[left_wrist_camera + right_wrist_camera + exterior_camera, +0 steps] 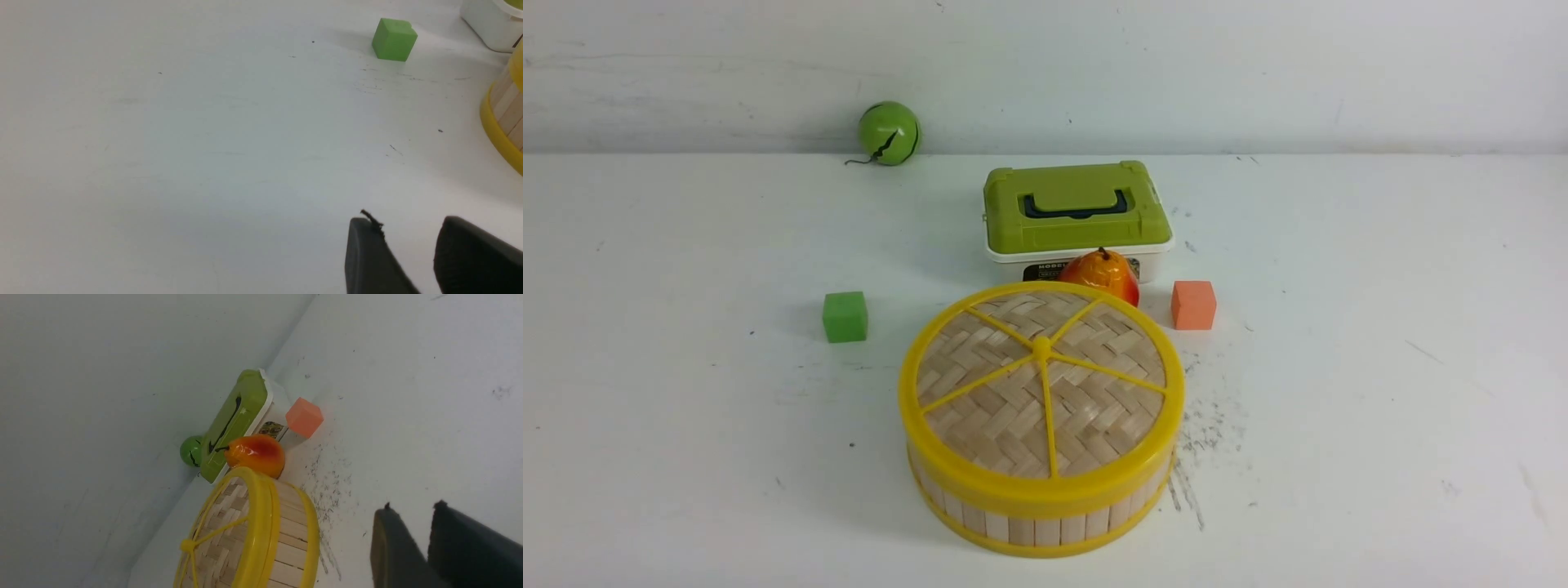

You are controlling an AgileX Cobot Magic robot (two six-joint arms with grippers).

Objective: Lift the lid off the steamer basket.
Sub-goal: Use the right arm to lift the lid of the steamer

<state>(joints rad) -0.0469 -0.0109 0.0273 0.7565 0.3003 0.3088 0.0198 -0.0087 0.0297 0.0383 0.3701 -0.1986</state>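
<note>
Front view has the lid (980, 408) on the steamer basket (1021, 531), lower centre! Both the left gripper (402, 245) and right gripper (410, 531) hang clear of it, jaws apart

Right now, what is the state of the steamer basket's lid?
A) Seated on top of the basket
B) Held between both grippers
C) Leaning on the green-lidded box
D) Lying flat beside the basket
A: the woven bamboo lid sits squarely over the steamer basket, only the slatted side wall showing below.

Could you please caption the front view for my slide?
Lidded bamboo steamer basket before a green-lidded box.
</note>
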